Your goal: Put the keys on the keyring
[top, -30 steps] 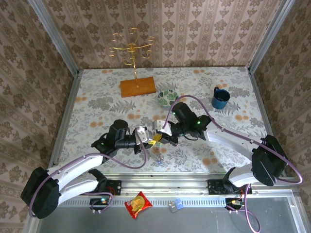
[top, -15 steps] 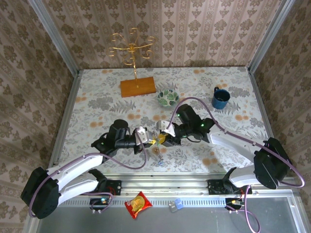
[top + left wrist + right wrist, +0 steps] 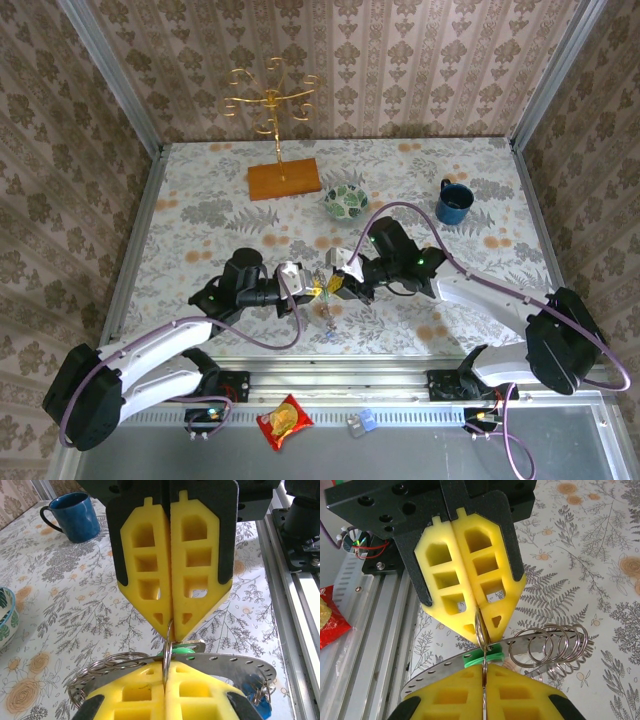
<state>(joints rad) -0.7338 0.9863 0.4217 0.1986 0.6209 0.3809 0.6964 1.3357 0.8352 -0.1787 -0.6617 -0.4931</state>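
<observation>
keyring [image 3: 235, 664]: flat perforated metal band, lying across the meeting tips of both grippers, on the arm-base side of the bowl [image 3: 345, 201], over the flowered worktop [image 3: 200, 200].
keys: green key [image 3: 184, 651] head against the band, just beside the small wire ring [image 3: 169, 645]; blue key [image 3: 261, 709] at the band's end away from the bowl.
left gripper [image 3: 165, 670]: pads pressed together on the small wire ring.
right gripper [image 3: 484, 672]: pads closed on the same ring, from the opposite side.
split rings [image 3: 555, 645]: bunched on the band's bowl-side end.
writing: red packet [image 3: 285, 420], well apart from the bowl; its print is too small to read.
</observation>
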